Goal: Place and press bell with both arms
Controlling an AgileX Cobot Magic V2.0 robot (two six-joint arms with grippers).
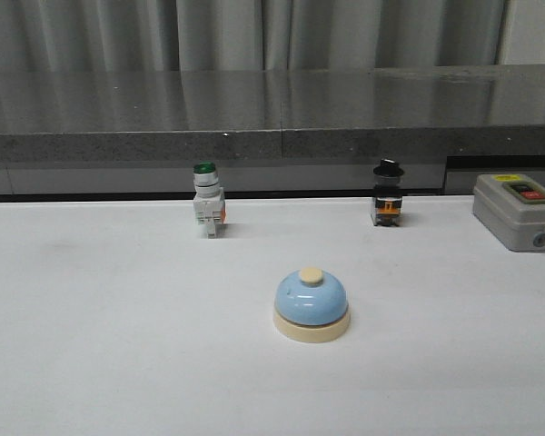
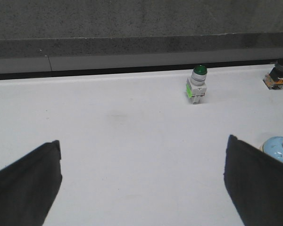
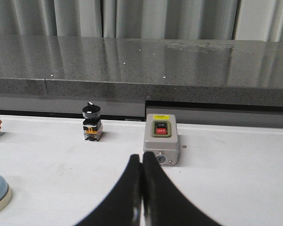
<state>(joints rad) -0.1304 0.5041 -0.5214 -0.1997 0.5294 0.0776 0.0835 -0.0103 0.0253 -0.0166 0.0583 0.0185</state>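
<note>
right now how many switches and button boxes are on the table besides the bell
3, along the table's back edge: the green-capped switch at left, the black-knobbed switch right of centre, the grey button box at far right. None appear hidden.

Left end effector (image 2: 141,183): broad matte-black wedge fingers. Right end effector (image 3: 141,197): black, tapered fingers.

Robot test bench, lab-type room.
White table (image 1: 91,345) holds industrial switches; grey stone counter (image 1: 272,113) and curtains (image 1: 254,32) beyond the grippers.
</note>
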